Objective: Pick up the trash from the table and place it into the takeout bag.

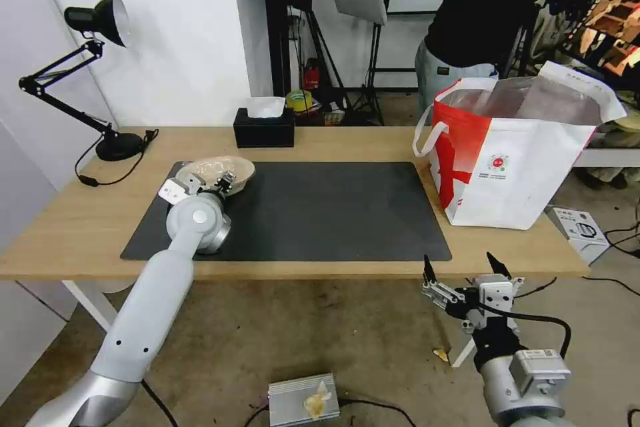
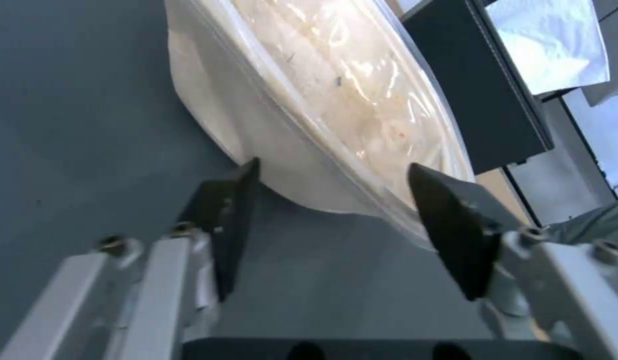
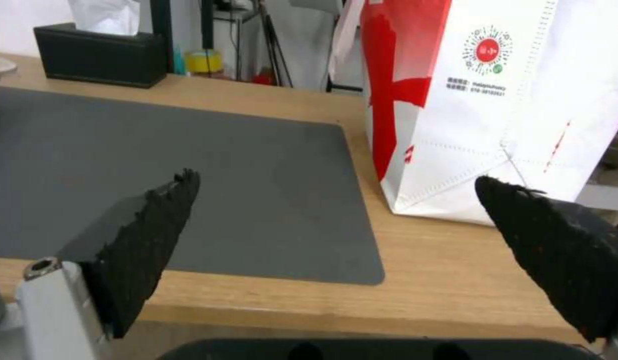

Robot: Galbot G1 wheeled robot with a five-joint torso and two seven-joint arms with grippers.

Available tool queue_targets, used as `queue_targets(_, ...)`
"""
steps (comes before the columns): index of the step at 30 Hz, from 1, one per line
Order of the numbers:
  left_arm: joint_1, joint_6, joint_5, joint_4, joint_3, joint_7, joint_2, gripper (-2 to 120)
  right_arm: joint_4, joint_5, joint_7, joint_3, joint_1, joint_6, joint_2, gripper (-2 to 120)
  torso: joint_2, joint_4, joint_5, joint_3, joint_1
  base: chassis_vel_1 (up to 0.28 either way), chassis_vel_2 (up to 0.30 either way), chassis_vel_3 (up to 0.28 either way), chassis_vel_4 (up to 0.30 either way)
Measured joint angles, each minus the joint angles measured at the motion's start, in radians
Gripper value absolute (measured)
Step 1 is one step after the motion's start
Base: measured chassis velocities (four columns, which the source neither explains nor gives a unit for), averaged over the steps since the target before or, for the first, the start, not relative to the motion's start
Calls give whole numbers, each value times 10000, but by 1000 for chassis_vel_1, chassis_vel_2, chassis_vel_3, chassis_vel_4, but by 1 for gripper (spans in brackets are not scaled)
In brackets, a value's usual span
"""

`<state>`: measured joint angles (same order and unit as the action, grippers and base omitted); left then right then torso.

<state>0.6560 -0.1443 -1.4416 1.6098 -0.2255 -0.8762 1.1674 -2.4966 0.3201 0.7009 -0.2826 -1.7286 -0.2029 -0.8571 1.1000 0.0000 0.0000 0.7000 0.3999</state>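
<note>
A shallow beige bowl with a clear lid (image 1: 217, 170) is the trash that I see; it sits at the back left corner of the dark mat (image 1: 320, 213) on the table (image 1: 80, 227). My left gripper (image 1: 223, 181) is at the bowl's near rim. In the left wrist view this gripper (image 2: 332, 165) is open, one finger beside the bowl's (image 2: 309, 100) wall and the other over the lid's edge. The takeout bag (image 1: 513, 160) stands upright at the table's right end. My right gripper (image 1: 460, 259) is held open and empty above table height, just off the front edge, in front of the bag (image 3: 495, 100).
A black tissue box (image 1: 264, 128) stands at the table's back edge, just behind the bowl. A black desk lamp (image 1: 100, 20) occupies the back left corner. A small white box (image 1: 580, 230) lies on the floor to the right of the table.
</note>
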Motion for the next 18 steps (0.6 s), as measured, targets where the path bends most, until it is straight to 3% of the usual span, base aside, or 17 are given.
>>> queue_targets(15,87,19,93,122,66,13,44,1,0,0,0,0,0,-1,0,100,0,-1,0,0,0,0,0,0,0)
queue_targets(18,95,28,120,154,75,13,44,0,0,0,0,0,0,0,0,100,0,0,1,0,0,0,0,0,0)
